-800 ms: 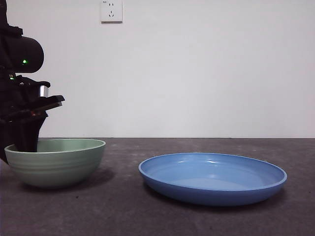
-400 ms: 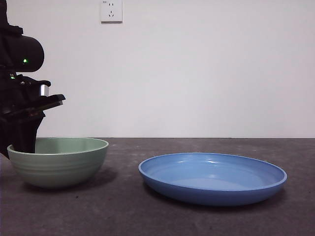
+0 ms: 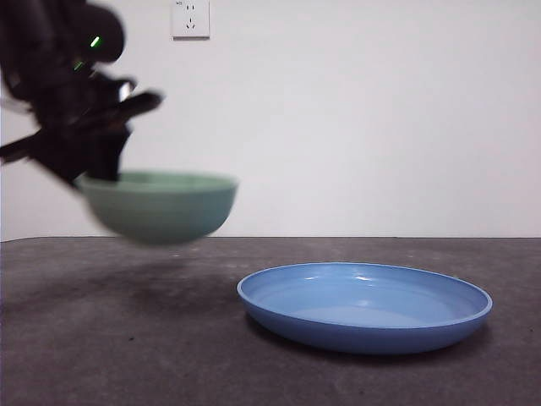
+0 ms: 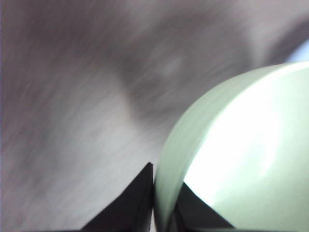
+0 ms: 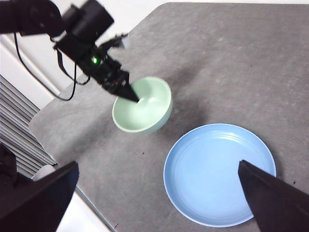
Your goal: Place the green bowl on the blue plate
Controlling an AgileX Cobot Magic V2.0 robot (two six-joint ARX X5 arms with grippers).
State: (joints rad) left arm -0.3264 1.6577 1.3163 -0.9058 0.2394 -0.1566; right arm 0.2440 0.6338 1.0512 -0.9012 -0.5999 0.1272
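The pale green bowl (image 3: 161,207) hangs blurred in the air, left of the blue plate (image 3: 363,334) and clear of the table. My left gripper (image 3: 100,178) is shut on the bowl's rim, one jaw inside the wall and one outside. In the left wrist view the bowl (image 4: 241,154) fills one side, and the left gripper (image 4: 166,176) pinches its rim. From high above, the right wrist view shows the bowl (image 5: 145,106) beside the plate (image 5: 219,174), with the left gripper (image 5: 133,96) at its rim. My right gripper (image 5: 158,166) stands open, holding nothing.
The dark grey table (image 3: 127,355) runs back to a white wall with a socket (image 3: 191,19). The left arm and its cable (image 5: 58,63) reach in over the table's rounded corner. The table edge (image 5: 63,159) lies near the bowl.
The left gripper has lifted the green bowl off the table and carried it up and to the right, toward the blue plate. The plate has not moved.
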